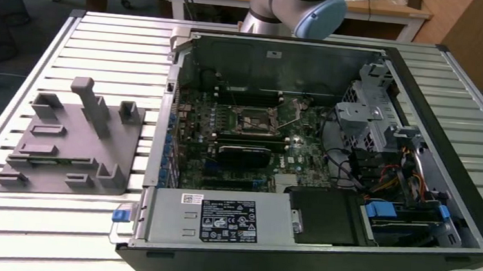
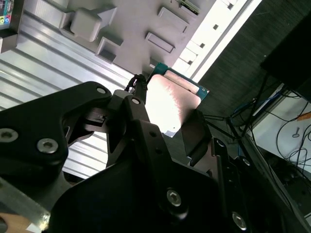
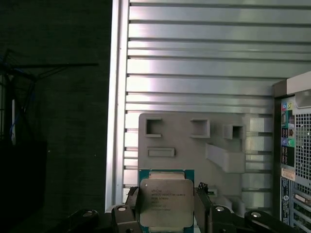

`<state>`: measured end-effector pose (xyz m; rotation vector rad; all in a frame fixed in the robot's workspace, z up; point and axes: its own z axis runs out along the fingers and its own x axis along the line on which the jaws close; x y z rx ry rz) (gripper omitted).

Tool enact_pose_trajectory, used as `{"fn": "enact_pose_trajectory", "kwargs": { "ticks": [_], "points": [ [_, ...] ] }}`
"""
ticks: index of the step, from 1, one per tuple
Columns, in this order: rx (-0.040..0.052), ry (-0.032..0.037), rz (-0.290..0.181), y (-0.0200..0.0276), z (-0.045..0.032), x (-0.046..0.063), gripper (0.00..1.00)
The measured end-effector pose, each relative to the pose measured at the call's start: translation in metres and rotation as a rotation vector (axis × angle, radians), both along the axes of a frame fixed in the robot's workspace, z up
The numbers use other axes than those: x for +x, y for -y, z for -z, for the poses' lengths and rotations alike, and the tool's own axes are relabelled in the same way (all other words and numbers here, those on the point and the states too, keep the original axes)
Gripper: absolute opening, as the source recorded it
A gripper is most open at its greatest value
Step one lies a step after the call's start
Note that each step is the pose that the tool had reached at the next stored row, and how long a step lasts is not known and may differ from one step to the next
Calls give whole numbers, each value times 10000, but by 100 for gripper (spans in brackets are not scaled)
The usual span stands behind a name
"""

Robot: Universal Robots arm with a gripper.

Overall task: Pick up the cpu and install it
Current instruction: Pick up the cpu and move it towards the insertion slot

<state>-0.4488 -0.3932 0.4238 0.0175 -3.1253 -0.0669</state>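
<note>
1. The end effector (image 3: 167,209) is clamped on the cpu (image 3: 166,198) by two opposite edges, above the grey holder block (image 3: 194,145) on the slatted worktop (image 3: 194,63).
2. The cpu looks light, stiff and thin, and its underside is probably fragile. Gripping the edges suits it and spares the faces.

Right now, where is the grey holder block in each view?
Exterior view: grey holder block at the exterior view's left, beside the computer case.
Second wrist view: grey holder block beyond the cpu clamped in the gripper.
First wrist view: grey holder block behind the cpu.
Shared landmark: the slatted table.
</note>
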Motion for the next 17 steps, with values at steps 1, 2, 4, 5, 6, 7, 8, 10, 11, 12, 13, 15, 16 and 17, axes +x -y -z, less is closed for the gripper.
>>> {"fn": "enact_pose_trajectory", "kwargs": {
  "ticks": [1, 2, 4, 5, 6, 7, 8, 10, 11, 12, 13, 15, 16, 17],
  "points": [
    [0, 0, 0, 0, 0, 7, 53],
    [0, 0, 0, 0, 0, 14, 53],
    [0, 0, 0, 0, 0, 29, 53],
    [0, 0, 0, 0, 0, 36, 53],
    [0, 0, 0, 0, 0, 44, 53],
    [0, 0, 0, 0, 0, 52, 53],
    [0, 0, 0, -1, 0, 60, 53],
    [0, 0, 0, 0, 0, 77, 53],
    [0, 0, 0, 0, 0, 86, 53],
    [0, 0, 1, -1, 0, 96, 53],
    [0, 0, 0, -1, 0, 104, 53],
    [0, 0, 0, -1, 0, 123, 53],
    [0, 0, 0, -1, 0, 135, 53],
    [-2, 0, 0, -1, 0, 147, 53]
  ]
}}
